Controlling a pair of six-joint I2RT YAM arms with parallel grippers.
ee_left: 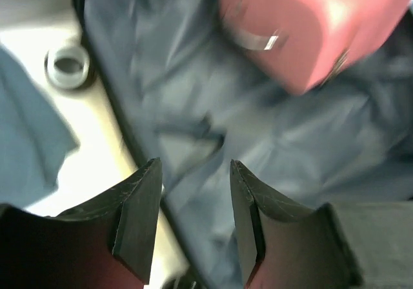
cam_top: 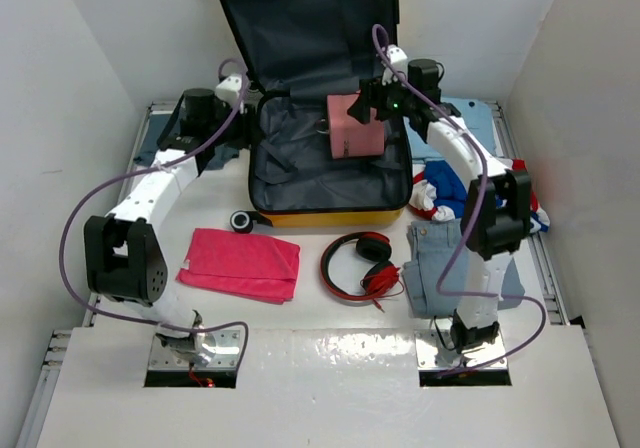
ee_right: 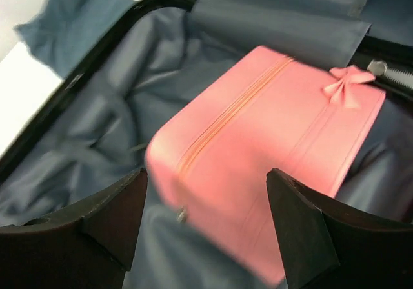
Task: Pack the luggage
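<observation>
Nearest the arms' bases, three things lie on the counter: a pink towel toward the near left corner, red headphones in the middle, and folded jeans toward the near right, with a red, white and blue cloth just beyond them; the towel is nearer the left arm, the jeans nearer the right arm. Beyond these the luggage lies open at the middle of the far edge, base flat, lid stood up against the far wall, so its long line runs near to far. A pink case sits in the right half of the base; the right arm's jaws hover wide just over it and, as far as shows, are not pressing it. The left arm's jaws stand partly apart, holding nothing, over the base's left rim. The grey lining left of the case is bare and slack; I judge it has room for soft, flat things, and either arm can reach beside the luggage to fetch one.
</observation>
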